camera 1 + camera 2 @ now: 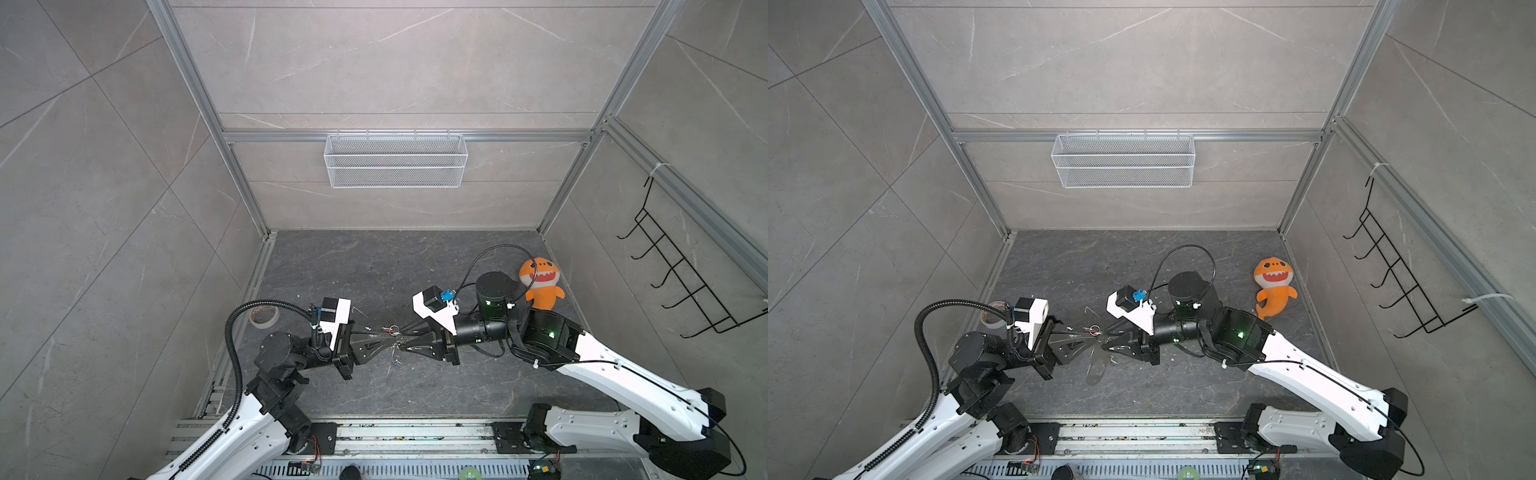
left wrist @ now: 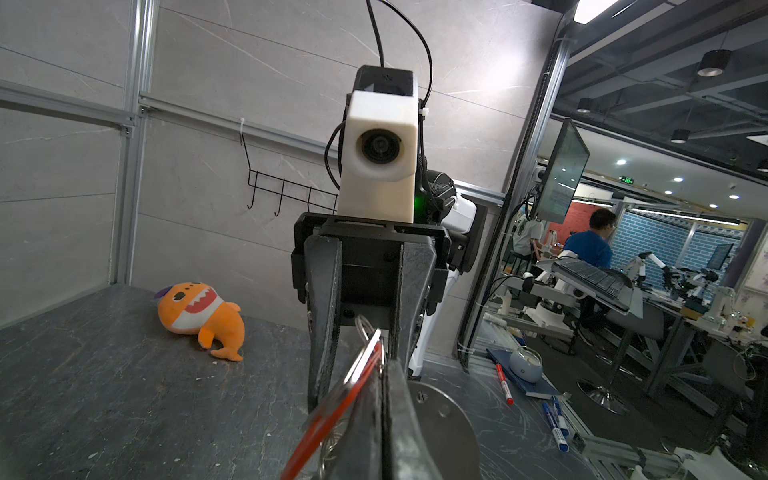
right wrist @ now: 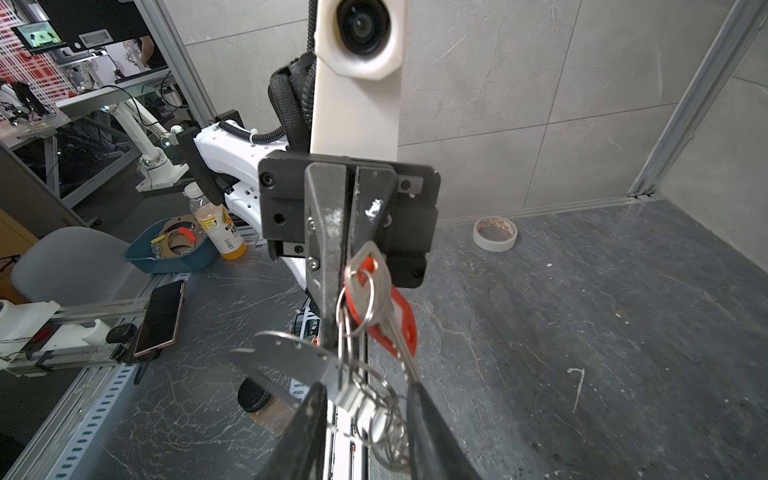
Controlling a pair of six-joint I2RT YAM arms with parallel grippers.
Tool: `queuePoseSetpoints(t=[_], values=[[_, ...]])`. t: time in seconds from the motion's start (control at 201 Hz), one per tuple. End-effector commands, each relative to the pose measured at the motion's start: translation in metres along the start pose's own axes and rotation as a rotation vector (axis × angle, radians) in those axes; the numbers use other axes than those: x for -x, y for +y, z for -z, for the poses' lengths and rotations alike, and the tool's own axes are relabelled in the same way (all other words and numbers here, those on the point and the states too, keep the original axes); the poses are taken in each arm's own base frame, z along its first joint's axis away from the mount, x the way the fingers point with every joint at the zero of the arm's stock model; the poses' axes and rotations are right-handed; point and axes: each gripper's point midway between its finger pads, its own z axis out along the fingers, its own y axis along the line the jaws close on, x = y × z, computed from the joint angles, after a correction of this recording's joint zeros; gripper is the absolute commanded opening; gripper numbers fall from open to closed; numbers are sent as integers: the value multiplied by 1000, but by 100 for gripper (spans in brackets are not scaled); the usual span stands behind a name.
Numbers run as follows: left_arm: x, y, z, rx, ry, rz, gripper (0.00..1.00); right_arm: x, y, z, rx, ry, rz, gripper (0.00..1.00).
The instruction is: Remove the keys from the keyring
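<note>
The keyring (image 3: 286,353), a flat grey plate with small rings along one edge, hangs in the air between both grippers. A silver key (image 3: 376,286) with a red tag (image 3: 397,316) dangles from a larger ring beside it. My left gripper (image 2: 384,374) is shut, with the plate (image 2: 440,415) on one side of its fingers and the red tag (image 2: 332,415) on the other. My right gripper (image 3: 368,386) has closed partway round the ringed edge; the plate touches one finger and the key's blade tip the other. In both top views the grippers (image 1: 392,343) (image 1: 1106,345) meet tip to tip mid-floor.
An orange plush shark (image 1: 540,282) lies at the right of the floor behind the right arm. A tape roll (image 1: 264,316) sits near the left wall. A wire basket (image 1: 395,160) hangs on the back wall and a black hook rack (image 1: 681,270) on the right wall.
</note>
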Motion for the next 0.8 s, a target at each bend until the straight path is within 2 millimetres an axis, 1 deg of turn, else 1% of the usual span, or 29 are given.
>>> queuePoseSetpoints(t=[0.0,0.149,0.269,0.399,0.473,0.722,0.792], values=[[13,-10,0,-28,-34,-64,0,18,7,5,29,-44,21,35],[13,-9,0,-25,-33,-61,0,27,12,9,46,-69,38,35],[13,-8,-1,-24,-33,-60,0,30,16,10,63,-75,39,34],[13,-7,-1,-23,-32,-56,0,30,17,9,73,-76,39,28],[13,-7,-2,-21,-31,-55,0,31,17,8,76,-76,39,22],[14,-6,-2,-16,-34,-56,0,30,16,8,72,-68,38,12],[14,-5,-2,-13,-36,-55,0,28,15,8,68,-63,34,11]])
